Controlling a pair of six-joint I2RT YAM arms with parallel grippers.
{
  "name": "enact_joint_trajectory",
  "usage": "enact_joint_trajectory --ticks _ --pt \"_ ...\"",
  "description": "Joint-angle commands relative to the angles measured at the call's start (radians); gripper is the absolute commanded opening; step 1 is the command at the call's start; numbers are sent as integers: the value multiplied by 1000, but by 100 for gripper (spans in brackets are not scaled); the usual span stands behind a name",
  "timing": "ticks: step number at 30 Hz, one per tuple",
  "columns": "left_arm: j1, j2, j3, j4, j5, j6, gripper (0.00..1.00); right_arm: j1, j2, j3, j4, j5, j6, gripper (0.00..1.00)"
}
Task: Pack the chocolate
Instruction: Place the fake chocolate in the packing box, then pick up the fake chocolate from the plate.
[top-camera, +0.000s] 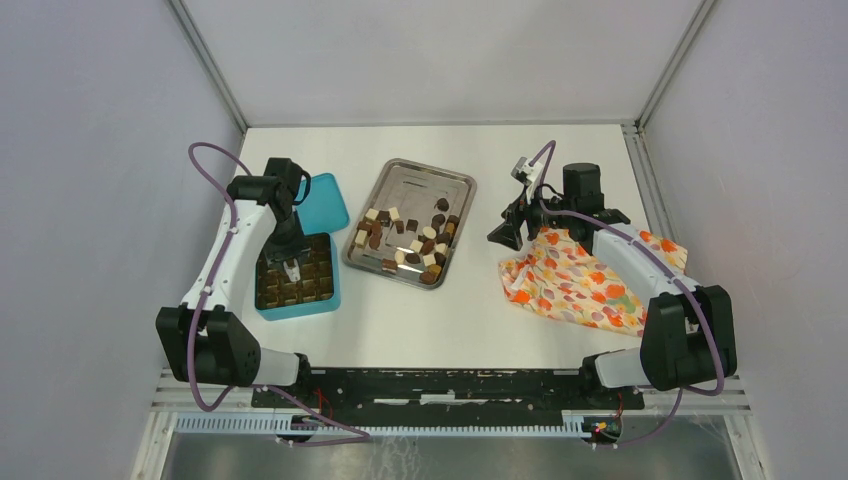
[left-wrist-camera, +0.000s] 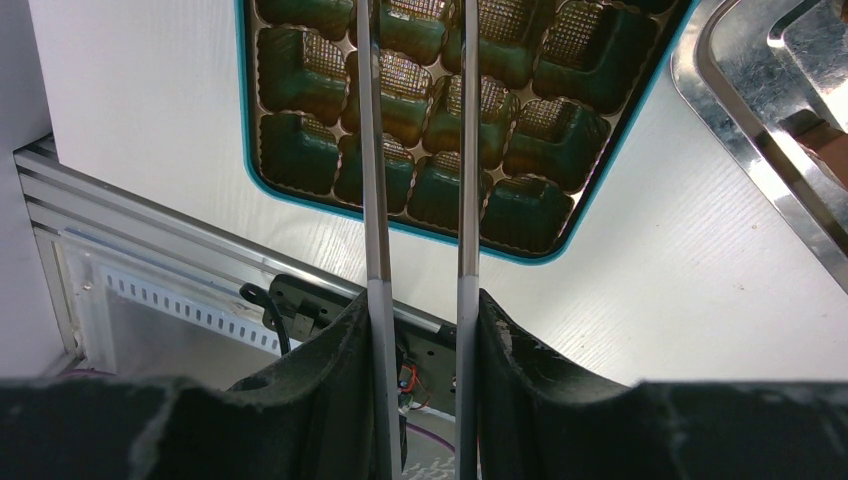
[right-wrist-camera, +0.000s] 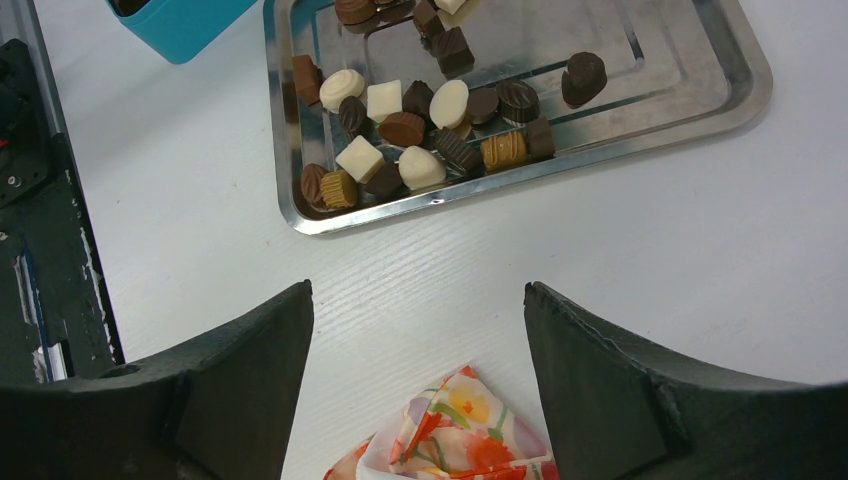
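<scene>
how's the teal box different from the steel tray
The teal box is square, split into brown compartments; the steel tray is a shiny undivided rectangle. The box compartments in the left wrist view look empty; the tray holds the loose chocolate. The left gripper hangs over the box, none over the tray. Both lie flat on the table.

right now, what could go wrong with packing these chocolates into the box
Thin prongs on the left gripper hang over the compartments of the teal box; a piece could land on a divider. The chocolates lie crowded in the steel tray, so a pick may knock neighbours. The open right gripper hovers near the floral cloth and might snag it.
</scene>
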Motion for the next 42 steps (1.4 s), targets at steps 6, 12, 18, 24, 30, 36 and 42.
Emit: enact_joint_trajectory --ticks 6,12,18,24,30,36,42 --pt "6 -15 20 14 -14 32 44 -4 -13 0 30 -29 2 83" --pt "5 -14 29 11 -17 33 48 -2 -13 1 29 -30 2 82" --pt "5 -25 54 4 -9 28 42 -3 -11 4 28 -31 2 83" --pt "4 -91 159 32 196 -3 37 -3 -7 8 25 -31 3 83" --pt "-37 -159 112 154 457 -69 35 -4 -1 11 23 -34 5 82" --pt "-208 -150 39 270 429 -173 35 -2 0 9 26 -36 6 82" --pt "-369 -22 80 258 337 -198 36 -2 -5 3 30 -34 4 83"
